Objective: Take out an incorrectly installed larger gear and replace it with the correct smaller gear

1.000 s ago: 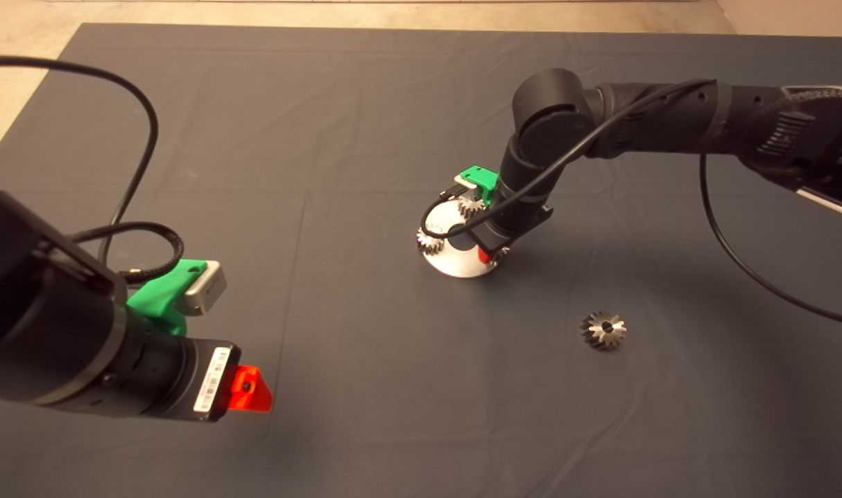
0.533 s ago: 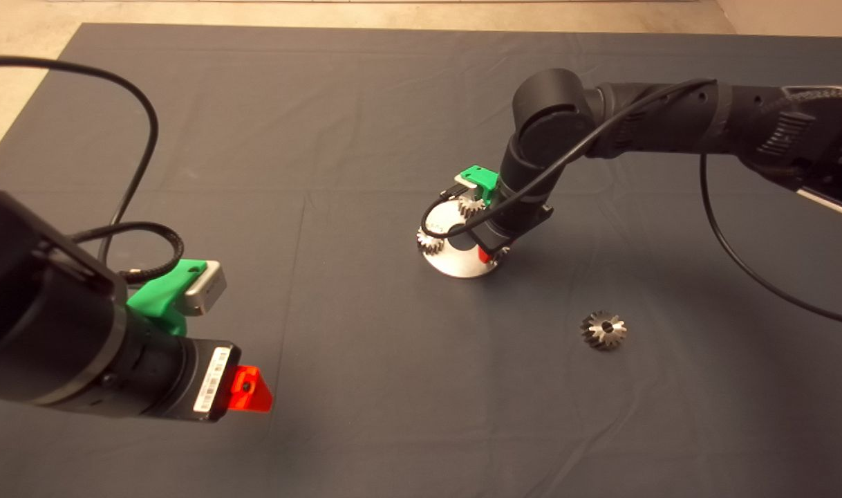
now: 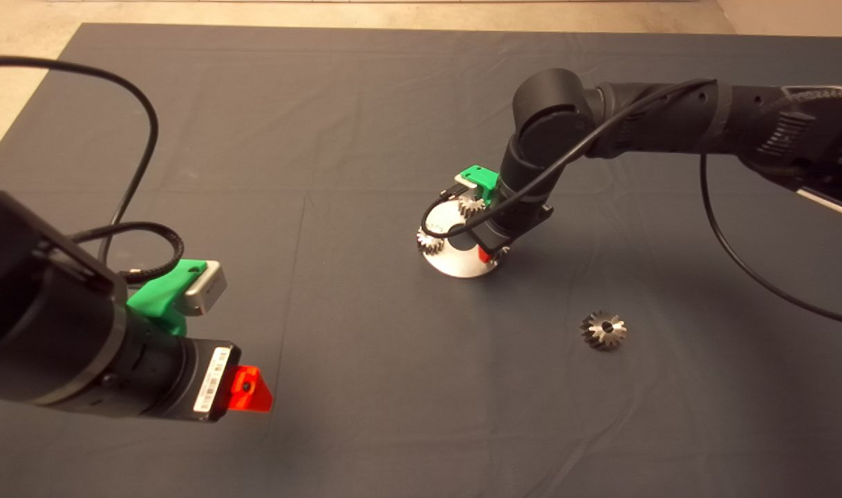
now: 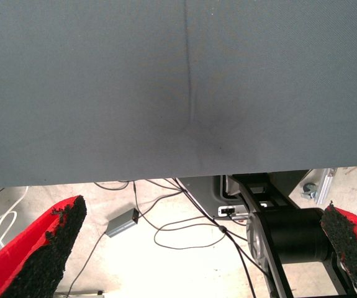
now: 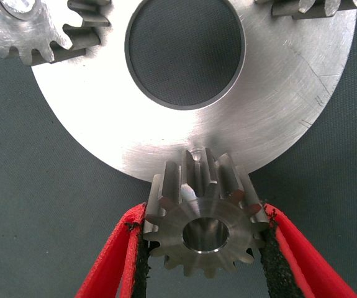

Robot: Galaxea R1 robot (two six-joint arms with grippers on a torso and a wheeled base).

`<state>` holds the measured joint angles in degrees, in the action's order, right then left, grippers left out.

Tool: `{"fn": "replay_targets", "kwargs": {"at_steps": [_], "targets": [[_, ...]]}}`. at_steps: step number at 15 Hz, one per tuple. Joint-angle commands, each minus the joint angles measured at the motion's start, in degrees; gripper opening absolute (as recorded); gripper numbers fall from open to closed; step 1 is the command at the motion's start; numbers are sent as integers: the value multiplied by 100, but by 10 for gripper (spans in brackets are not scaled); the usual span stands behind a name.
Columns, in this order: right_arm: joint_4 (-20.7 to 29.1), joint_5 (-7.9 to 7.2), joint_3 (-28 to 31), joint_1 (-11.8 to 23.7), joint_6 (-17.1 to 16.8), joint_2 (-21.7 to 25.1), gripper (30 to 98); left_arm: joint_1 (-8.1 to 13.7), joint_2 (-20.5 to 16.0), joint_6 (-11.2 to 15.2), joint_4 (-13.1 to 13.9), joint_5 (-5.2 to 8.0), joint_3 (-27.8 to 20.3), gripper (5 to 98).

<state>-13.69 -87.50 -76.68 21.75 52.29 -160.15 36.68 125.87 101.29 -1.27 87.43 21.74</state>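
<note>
Right tool (image 5: pixel 203 248) clamped on the small steel toothed gear (image 5: pixel 204 217) at the near edge of the round silver disc plate (image 5: pixel 277 112).

Risk: the gear tilts and jams on its hole or slips free. Shiny silver cone-shaped larger gear (image 3: pixel 603 330) lies on the tabletop, near right. Left tool (image 4: pixel 203 248) idles near left, fingers apart.

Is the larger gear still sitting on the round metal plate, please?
No, the larger gear lies alone on the dark mat, apart from the round metal plate.
</note>
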Motion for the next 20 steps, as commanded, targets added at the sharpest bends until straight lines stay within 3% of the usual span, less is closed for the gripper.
{"fn": "replay_targets", "kwargs": {"at_steps": [1,8,20], "targets": [[-213,-654,14,163,1,22,395,50,-13,-4,100,441,-75,982],[-222,-698,23,155,1,14,395,50,-13,-4,100,441,-75,982],[-222,-645,23,146,10,-56,395,50,-13,-4,100,441,-75,982]]}}
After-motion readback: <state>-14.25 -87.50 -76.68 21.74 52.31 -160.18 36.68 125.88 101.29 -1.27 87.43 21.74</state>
